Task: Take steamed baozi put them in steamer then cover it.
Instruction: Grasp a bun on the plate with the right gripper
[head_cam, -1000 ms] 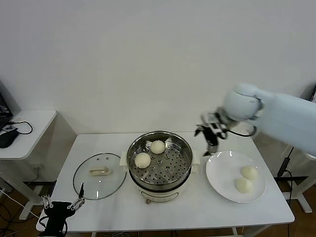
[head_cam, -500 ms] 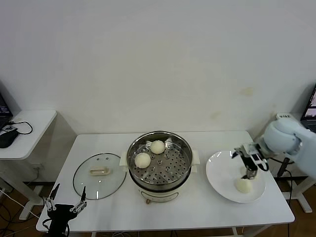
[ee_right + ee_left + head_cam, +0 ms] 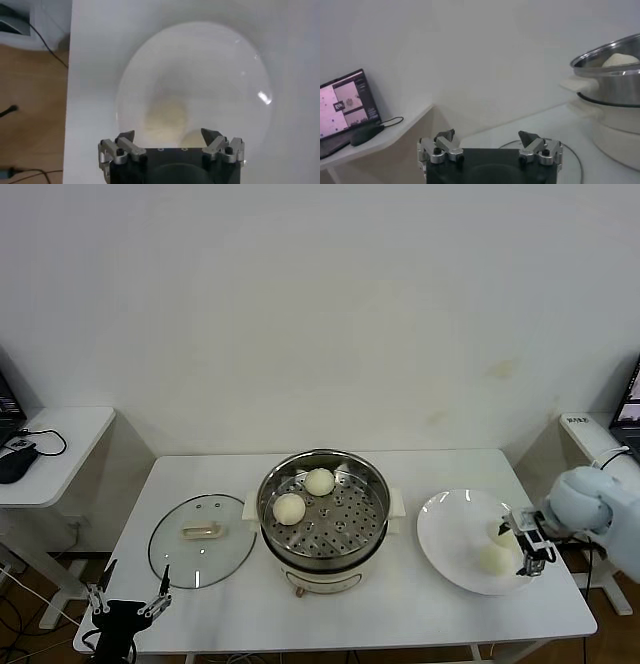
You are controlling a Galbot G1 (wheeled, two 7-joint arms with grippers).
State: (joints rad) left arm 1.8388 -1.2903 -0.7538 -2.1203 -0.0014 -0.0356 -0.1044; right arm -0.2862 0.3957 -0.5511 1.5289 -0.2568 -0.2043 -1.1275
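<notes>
The job stood about half done. 2 steamed baozi [image 3: 304,495] already lay on the perforated tray inside the steamer [image 3: 323,514], well away from the right pincer [image 3: 527,546]. The other 2 baozi [image 3: 499,549] sat on the white plate [image 3: 450,536], directly under that pincer and just ahead of it in the right wrist view, where one bun [image 3: 166,116] showed between its fingertips [image 3: 126,136]. That pincer was spread, hovering low over the plate and holding nothing.

The cover [image 3: 201,539] lay flat on the counter [image 3: 400,609] beside the steamer, just beyond the left pincer [image 3: 130,594], which waited spread at the near counter edge.

By my judgement, what remained was carrying both plate buns across to the steamer, then setting the glass lid on top.
</notes>
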